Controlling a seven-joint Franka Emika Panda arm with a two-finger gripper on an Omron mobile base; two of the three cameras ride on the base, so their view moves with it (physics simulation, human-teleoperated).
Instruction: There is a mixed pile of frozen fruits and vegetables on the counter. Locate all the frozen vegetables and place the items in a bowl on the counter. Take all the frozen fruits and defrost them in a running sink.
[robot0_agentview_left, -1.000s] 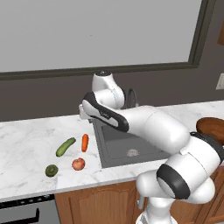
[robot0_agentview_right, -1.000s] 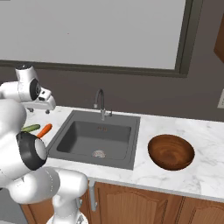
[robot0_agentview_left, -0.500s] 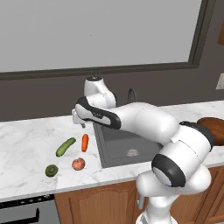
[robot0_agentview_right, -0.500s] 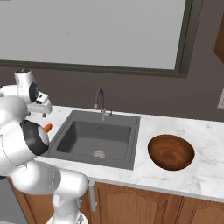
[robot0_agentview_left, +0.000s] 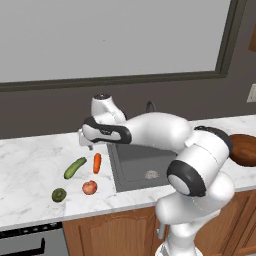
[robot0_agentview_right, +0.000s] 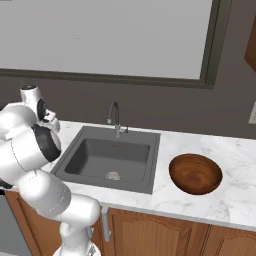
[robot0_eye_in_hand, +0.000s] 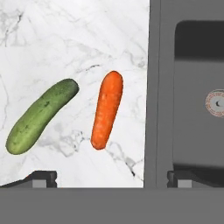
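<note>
On the marble table (robot0_agentview_left: 30, 165) left of the sink (robot0_agentview_left: 137, 165), the dark green fruit (robot0_agentview_left: 59, 195) and apple (robot0_agentview_left: 89, 187) lie nearest, then cucumber (robot0_agentview_left: 75, 167) and carrot (robot0_agentview_left: 97, 163) side by side, beneath the tool (robot0_agentview_left: 86, 144), its fingers spread apart and empty, with the bowl (robot0_agentview_right: 195, 174) far right.

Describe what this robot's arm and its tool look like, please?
The arm is a chain of rounded, glossy white shells with dark grey to black bands at the joints, like a thick bent tube. No loose cables show. At its end sits a white hand with a dark side panel. The tool ends in two small, blocky dark grey finger tips.
</note>
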